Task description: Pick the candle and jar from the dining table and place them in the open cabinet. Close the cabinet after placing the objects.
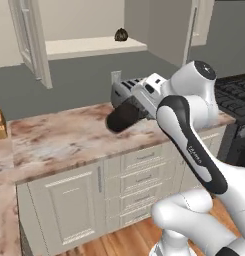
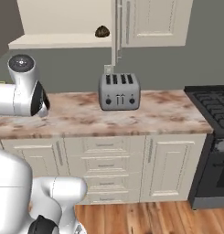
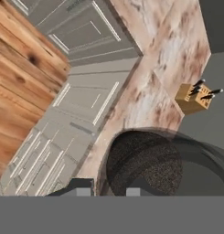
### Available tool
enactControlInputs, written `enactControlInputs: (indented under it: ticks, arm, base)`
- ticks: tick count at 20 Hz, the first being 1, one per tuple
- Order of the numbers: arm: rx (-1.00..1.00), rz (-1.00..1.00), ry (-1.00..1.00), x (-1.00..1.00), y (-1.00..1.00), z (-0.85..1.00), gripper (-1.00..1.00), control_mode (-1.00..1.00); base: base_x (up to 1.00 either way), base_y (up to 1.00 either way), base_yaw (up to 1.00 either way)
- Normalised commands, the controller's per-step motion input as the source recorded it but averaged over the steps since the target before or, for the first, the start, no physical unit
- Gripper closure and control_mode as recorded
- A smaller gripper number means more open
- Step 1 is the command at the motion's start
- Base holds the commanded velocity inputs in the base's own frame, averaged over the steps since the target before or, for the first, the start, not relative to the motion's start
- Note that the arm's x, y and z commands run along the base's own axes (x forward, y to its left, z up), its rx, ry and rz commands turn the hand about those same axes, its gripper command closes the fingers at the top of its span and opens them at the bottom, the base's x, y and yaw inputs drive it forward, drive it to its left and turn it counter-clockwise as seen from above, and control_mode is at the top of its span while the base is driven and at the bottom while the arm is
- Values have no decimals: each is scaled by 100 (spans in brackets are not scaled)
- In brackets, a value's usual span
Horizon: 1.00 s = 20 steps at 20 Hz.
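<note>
Jar (image 3: 145, 164) right up close, gripped sideways in the hand (image 3: 106, 189).
Fingers pinch it above the marbled worktop (image 1: 59, 140).

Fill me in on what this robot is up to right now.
The white arm is carrying the jar, dark with black contents, held in its claw above the marble counter. The open wall cabinet above already has a small dark object on its pale shelf; what it is is too small to tell. A silver toaster stands on the counter below the cabinet, and a knife block sits further along the counter.
</note>
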Motion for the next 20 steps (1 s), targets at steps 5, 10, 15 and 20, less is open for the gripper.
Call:
enactControlInputs:
  ticks: [5, 10, 15, 20]
  arm:
    - [0, 0, 0, 0, 0, 0, 100, 100]
    - [0, 0, 0, 0, 0, 0, 100, 100]
    - [0, 0, 0, 0, 0, 0, 100, 100]
    - [0, 0, 0, 0, 0, 0, 100, 100]
  base:
    - [94, -3, 13]
    - [72, -16, 7]
    - [72, -17, 1]
    - [88, -7, 5]
